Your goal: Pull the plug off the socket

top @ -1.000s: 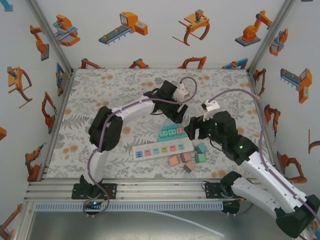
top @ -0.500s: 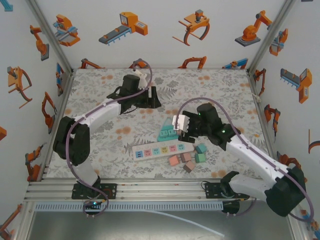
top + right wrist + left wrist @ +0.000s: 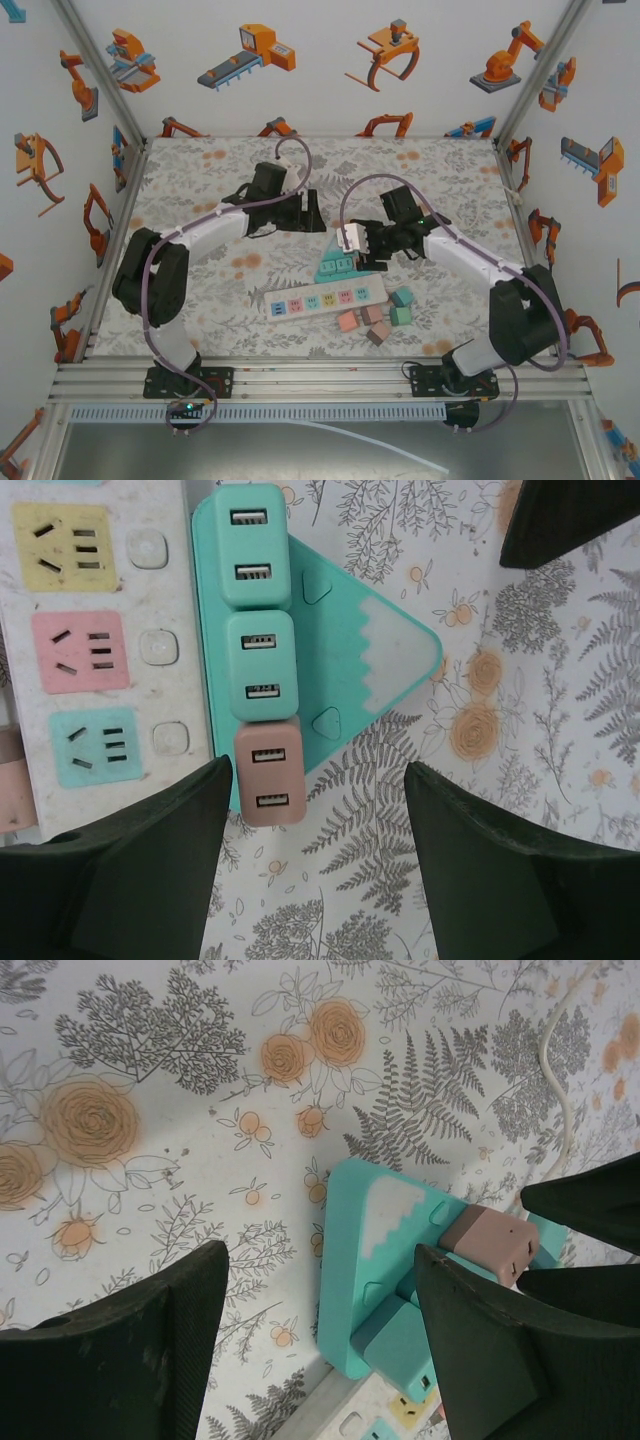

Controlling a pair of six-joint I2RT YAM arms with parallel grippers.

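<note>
The pink plug [image 3: 267, 775] is seated at the end of the teal triangular socket block [image 3: 350, 650], beside the power strip [image 3: 100, 630]; the right pincer [image 3: 318, 770] is held wide and empty above it, apparently so that it can be straddled. The right arm [image 3: 470, 262] is bent inward, wrist turned downward; the left pincer [image 3: 320, 1255], likewise wide and empty, is poised over the block's tip, perhaps for bracing.

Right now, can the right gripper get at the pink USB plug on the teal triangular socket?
Probably yes: the right gripper hangs open over the pink USB plug, with nothing between them.
</note>
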